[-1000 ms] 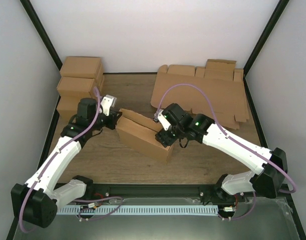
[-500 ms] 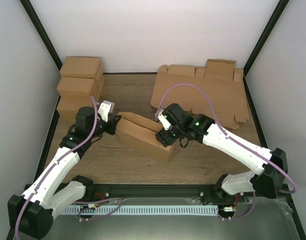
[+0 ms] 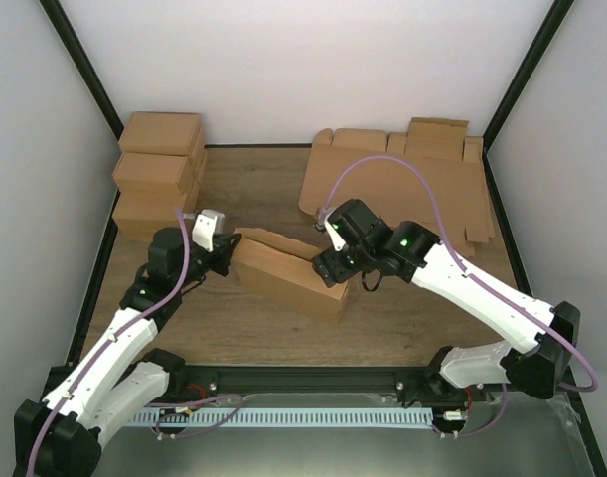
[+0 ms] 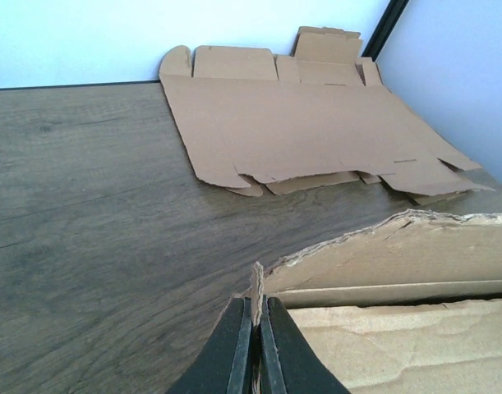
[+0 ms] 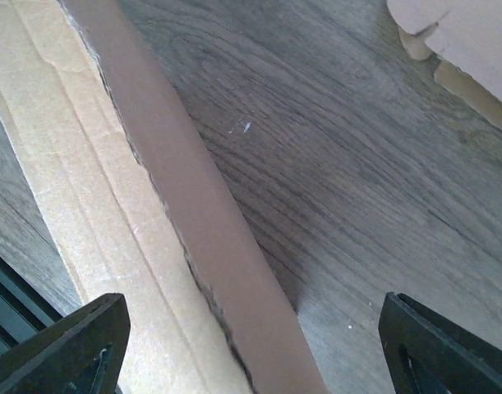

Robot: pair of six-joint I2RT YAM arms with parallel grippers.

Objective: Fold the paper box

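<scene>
paper box (image 3: 283, 273): partly raised, lying on the surface (image 3: 253, 184) between the two pincers; long walls up, ends unfinished.
left pincer (image 4: 256, 305): shut tight on a thin ragged flap edge at the box's left end; box body just right of its tips.
right pincer (image 5: 251, 302): spread wide, straddling an upright wall at the box's right end, gripping nothing.
step: probably forming the end walls.
next move: right pincer likely must close on that wall or press it inward while the left pincer steadies the box.
</scene>
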